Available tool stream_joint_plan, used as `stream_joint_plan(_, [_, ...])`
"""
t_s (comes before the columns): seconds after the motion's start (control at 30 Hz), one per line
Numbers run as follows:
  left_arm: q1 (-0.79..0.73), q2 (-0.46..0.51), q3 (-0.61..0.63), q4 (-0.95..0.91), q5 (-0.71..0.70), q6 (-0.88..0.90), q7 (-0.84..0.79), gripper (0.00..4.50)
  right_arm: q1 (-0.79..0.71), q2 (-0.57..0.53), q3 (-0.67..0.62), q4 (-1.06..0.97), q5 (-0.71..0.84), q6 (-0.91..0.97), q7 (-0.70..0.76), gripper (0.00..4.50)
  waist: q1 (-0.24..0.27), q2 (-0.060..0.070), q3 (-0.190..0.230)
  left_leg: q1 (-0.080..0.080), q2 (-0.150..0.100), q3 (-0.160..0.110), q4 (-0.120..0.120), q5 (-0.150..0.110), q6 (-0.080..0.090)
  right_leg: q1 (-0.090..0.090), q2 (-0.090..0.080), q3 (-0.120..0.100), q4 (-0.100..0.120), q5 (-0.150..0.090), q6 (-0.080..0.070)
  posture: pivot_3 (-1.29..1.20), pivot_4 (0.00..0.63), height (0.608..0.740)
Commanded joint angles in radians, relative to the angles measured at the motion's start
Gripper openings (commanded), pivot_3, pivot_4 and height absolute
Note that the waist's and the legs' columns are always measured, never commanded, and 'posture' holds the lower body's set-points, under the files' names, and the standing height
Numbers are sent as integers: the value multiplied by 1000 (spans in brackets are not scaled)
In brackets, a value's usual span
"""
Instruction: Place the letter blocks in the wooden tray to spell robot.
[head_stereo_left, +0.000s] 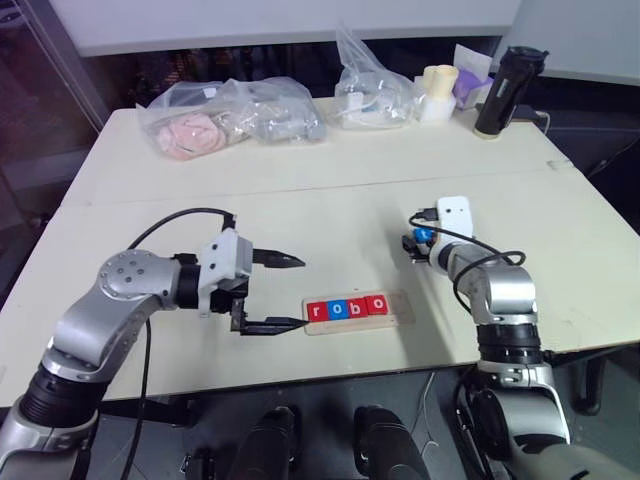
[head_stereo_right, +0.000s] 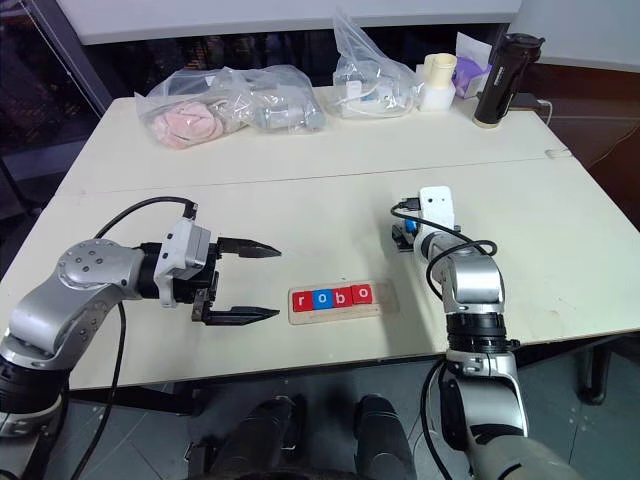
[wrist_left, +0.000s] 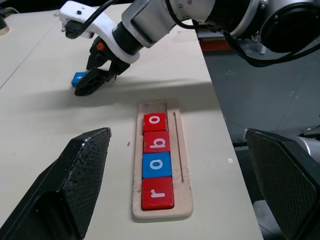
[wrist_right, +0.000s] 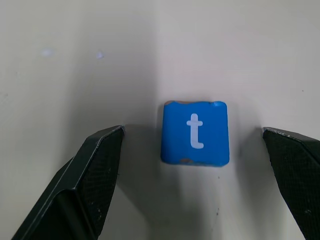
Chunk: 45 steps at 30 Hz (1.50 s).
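Note:
The wooden tray (head_stereo_left: 398, 308) lies near the table's front edge. In its groove sit a red r block (wrist_left: 157, 193), a blue o block (wrist_left: 156, 165), a red b block (wrist_left: 156, 142) and a red o block (wrist_left: 155, 122); the tray's right end is bare wood. A blue t block (wrist_right: 195, 132) lies flat on the table to the tray's right and a little further back. My right gripper (wrist_right: 192, 132) is open and straddles it, with both fingers clear of its sides. My left gripper (head_stereo_left: 300, 292) hangs open just left of the tray, holding nothing.
Along the table's far edge are clear plastic bags with soft items (head_stereo_left: 230, 122), another bag (head_stereo_left: 375, 85), a cream cup (head_stereo_left: 437, 90) and a black bottle (head_stereo_left: 505, 90). A seam (head_stereo_left: 300, 190) crosses the tabletop. The table's front edge runs just below the tray.

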Motion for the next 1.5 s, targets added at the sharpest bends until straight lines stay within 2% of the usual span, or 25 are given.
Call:
stream_joint_plan(0.03, [-6, -1, 5, -30, -1, -3, 8, 4500, -15, -3, -5, 21, -1, -7, -16, 4439, 0, 0, 0, 0, 0, 0, 0, 0, 0, 0, 0, 0, 0, 0, 0, 0, 150, 738])
stream_joint_plan(0.33, [1, 1, 7, -33, -5, -3, 11, 4500, -11, -29, 65, 23, -42, -35, -21, 4439, 0, -1, 0, 2, 0, 0, 0, 0, 0, 2, 0, 0, 0, 0, 0, 0, 150, 738])
stream_joint_plan(0.6, [-11, -9, -5, -16, 4, -15, 1, 4500, -18, -16, 59, 21, -32, -12, -32, 4439, 0, -1, 0, 2, 0, 0, 0, 0, 0, 2, 0, 0, 0, 0, 0, 0, 150, 738])
stream_joint_plan(0.7, [-16, -14, -9, -13, 9, -18, -3, 4500, -21, -2, 43, 5, -11, 21, -29, 3562, 0, -1, 0, 2, 0, 0, 0, 0, 0, 2, 0, 0, 0, 0, 0, 0, 150, 738])
stream_joint_plan(0.77, [-19, -17, -10, -12, 11, -17, -4, 4500, -22, 5, 31, 5, -3, 29, -33, 2639, 1, -1, 0, 2, 0, 0, -1, 0, 0, 2, 0, 0, 0, 0, 0, 0, 150, 738])
stream_joint_plan(0.83, [-20, -20, -10, -12, 14, -16, -7, 4500, -21, 11, 18, 6, 3, 27, -39, 1502, 2, -1, 0, 2, 0, 0, -1, 0, 0, 2, 0, 0, 0, 0, 0, 0, 150, 738])
stream_joint_plan(0.87, [-21, -20, -10, -12, 15, -17, -8, 4500, -23, 10, 16, 7, 5, 28, -40, 1150, 3, -1, 0, 2, 0, 0, 0, 0, 0, 2, 0, 0, 0, 0, 0, 0, 150, 738])
stream_joint_plan(1.03, [-23, -23, -9, -11, 17, -15, -11, 4500, -29, 1, 14, -15, 12, 54, -40, 1170, 3, -1, 0, 2, 0, 0, -1, 0, 0, 2, 0, 0, -1, -1, 0, 0, 150, 738])
stream_joint_plan(1.13, [-23, -25, -9, -11, 17, -16, -12, 4500, -22, -22, 21, -91, 1, 144, -48, 1170, 4, -1, 0, 2, 0, 0, -1, 0, 0, 2, 0, 0, -1, -1, 0, 0, 150, 738])
stream_joint_plan(1.27, [-27, -27, -12, -8, 16, -18, -14, 4500, 38, -79, 13, -331, 15, 355, -31, 1170, 7, -1, 0, -1, 0, -1, -2, 0, 0, -1, 0, 0, -1, -1, 1, 0, 150, 738])
stream_joint_plan(1.4, [-28, -24, -11, -2, 15, -26, -22, 4500, 173, -132, -13, -664, 60, 619, 12, 1170, 5, -1, 0, -6, 0, -1, -2, -1, 1, -5, -1, 1, -2, -2, 2, 0, 150, 738])
stream_joint_plan(1.5, [-29, -25, -13, 5, 15, -30, -26, 4500, 291, -116, -46, -822, 103, 659, 25, 1170, 1, -1, 0, -7, 0, -1, -2, -1, 1, -6, -2, 1, -2, -2, 2, 0, 150, 738])
